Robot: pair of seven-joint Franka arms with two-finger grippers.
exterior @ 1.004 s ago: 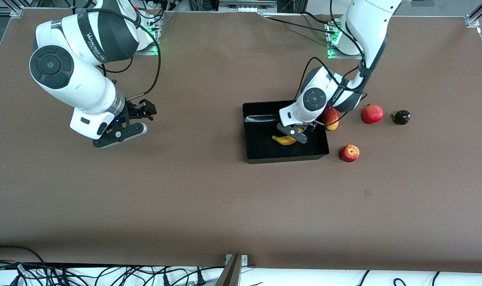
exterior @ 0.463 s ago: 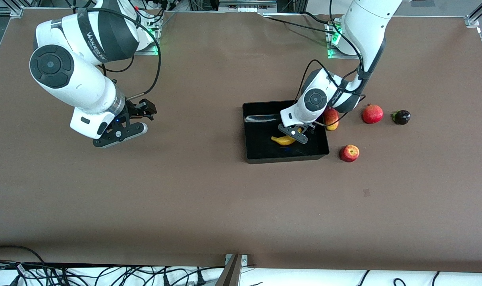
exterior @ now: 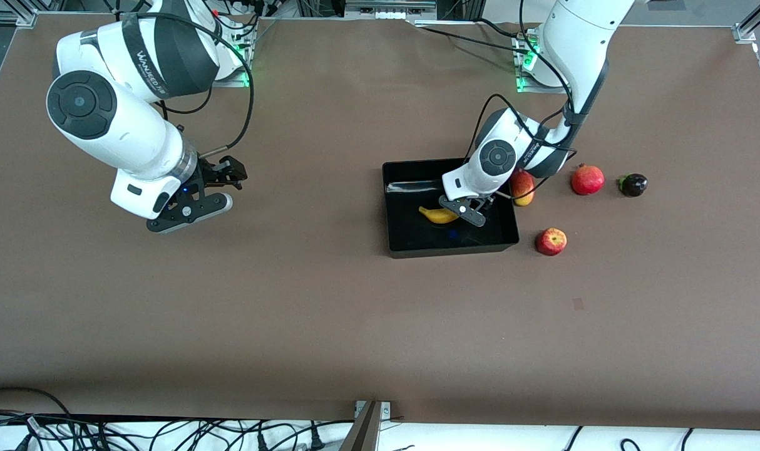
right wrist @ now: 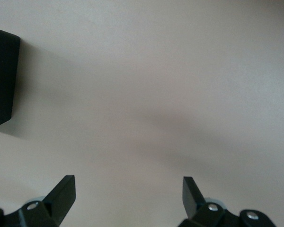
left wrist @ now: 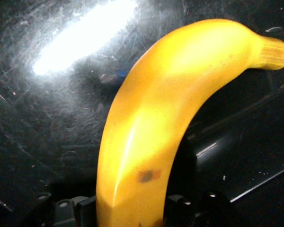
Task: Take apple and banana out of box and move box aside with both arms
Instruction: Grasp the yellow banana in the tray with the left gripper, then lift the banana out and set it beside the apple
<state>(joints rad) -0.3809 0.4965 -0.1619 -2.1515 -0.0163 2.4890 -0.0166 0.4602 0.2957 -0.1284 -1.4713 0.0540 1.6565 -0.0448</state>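
The yellow banana (exterior: 436,215) is at my left gripper (exterior: 464,212), low inside the black tray (exterior: 452,249). In the left wrist view the banana (left wrist: 156,118) fills the space between the jaws of the left gripper (left wrist: 130,208), over the glossy tray floor (left wrist: 47,132). The red apple (exterior: 551,241) lies on the table beside the tray, toward the left arm's end. My right gripper (exterior: 192,213) waits open and empty above bare table at the right arm's end. In its wrist view the right gripper (right wrist: 128,191) holds nothing and a tray corner (right wrist: 2,80) shows.
A red-yellow mango (exterior: 522,186) lies against the tray's wall toward the left arm's end. A pomegranate (exterior: 587,180) and a small dark fruit (exterior: 633,185) lie farther toward that end. Cables hang along the table's near edge.
The banana has shifted inside the tray toward the right arm's end and a little farther from the front camera, still at my left gripper. The right arm has not moved.
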